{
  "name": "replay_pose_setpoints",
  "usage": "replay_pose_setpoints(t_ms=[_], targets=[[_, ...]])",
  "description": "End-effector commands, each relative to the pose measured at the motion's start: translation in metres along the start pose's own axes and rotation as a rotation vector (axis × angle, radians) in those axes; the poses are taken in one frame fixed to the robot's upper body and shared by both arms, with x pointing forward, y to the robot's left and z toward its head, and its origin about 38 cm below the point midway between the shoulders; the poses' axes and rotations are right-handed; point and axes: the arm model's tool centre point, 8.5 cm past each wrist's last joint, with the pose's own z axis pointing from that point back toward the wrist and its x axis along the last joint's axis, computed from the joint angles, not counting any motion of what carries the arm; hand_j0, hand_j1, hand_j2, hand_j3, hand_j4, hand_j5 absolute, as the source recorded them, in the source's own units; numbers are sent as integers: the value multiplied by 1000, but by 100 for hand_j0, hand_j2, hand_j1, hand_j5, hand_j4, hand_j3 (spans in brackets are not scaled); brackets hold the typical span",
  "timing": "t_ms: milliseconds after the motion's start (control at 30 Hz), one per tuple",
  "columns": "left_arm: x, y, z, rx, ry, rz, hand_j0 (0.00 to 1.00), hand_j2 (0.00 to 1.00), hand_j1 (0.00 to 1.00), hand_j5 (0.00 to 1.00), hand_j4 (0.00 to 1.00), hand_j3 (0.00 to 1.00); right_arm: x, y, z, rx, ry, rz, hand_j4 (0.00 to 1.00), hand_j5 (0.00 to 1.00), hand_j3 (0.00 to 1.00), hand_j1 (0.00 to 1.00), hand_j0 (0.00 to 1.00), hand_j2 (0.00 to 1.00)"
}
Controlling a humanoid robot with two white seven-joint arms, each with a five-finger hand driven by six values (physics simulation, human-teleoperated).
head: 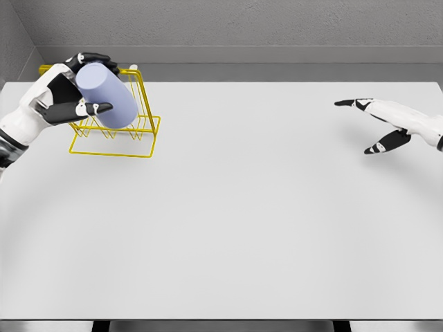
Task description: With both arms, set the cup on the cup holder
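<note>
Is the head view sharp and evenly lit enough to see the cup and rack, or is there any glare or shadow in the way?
Head view: sharp throughout, soft even light, no glare on the table; only faint shadow under the yellow rack; the left hand covers part of the cup; right hand crisp, fingers spread.

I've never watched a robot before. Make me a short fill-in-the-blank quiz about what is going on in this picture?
1. The cup is held by the ____ hand.
2. The wire cup holder is coloured ____.
3. The right hand has its fingers ____ and holds nothing.
4. The cup is tilted over the ____.

Missing words: left; yellow; open; cup holder
</note>
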Motion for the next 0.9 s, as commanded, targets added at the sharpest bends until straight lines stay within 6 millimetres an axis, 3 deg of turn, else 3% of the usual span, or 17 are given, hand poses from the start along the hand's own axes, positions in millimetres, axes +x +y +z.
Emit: replay_pose_setpoints(t_ms=[0, 167, 433, 500, 567, 700, 767, 867], targets=[[2, 2, 1, 3, -2, 0, 87, 87, 87, 87, 87, 87, 0, 0, -1, -4, -3, -7, 100, 100, 100, 100, 100, 100], [3, 3, 2, 4, -2, -5, 95, 95, 95, 95, 95, 95, 1, 1, -1, -3, -4, -9, 100, 100, 100, 100, 100, 100], [3, 1, 3, -2, -3, -5, 95, 95, 95, 95, 95, 95, 1, 0, -1, -5, -4, -8, 100, 100, 100, 100, 100, 100], [11, -8, -2, -31, -31, -11, 95, 95, 95, 95, 95, 95, 1, 0, -1, -4, -3, -7, 100, 100, 100, 100, 100, 100], [32, -19, -6, -78, -125, -76, 95, 95, 95, 95, 95, 95, 0, 1, -1, -3, -2, -8, 100, 100, 100, 100, 100, 100], [61, -49, 8, -203, -229, -255, 94, 94, 94, 94, 94, 94, 0, 0, 0, -5, -2, -8, 100, 100, 100, 100, 100, 100], [57, -61, 20, -233, -223, -255, 94, 94, 94, 94, 94, 94, 0, 0, 1, -4, 0, -6, 100, 100, 100, 100, 100, 100], [57, -69, 20, -252, -243, -250, 96, 96, 96, 96, 96, 96, -1, -2, 2, -11, 3, -4, 100, 100, 100, 100, 100, 100]])
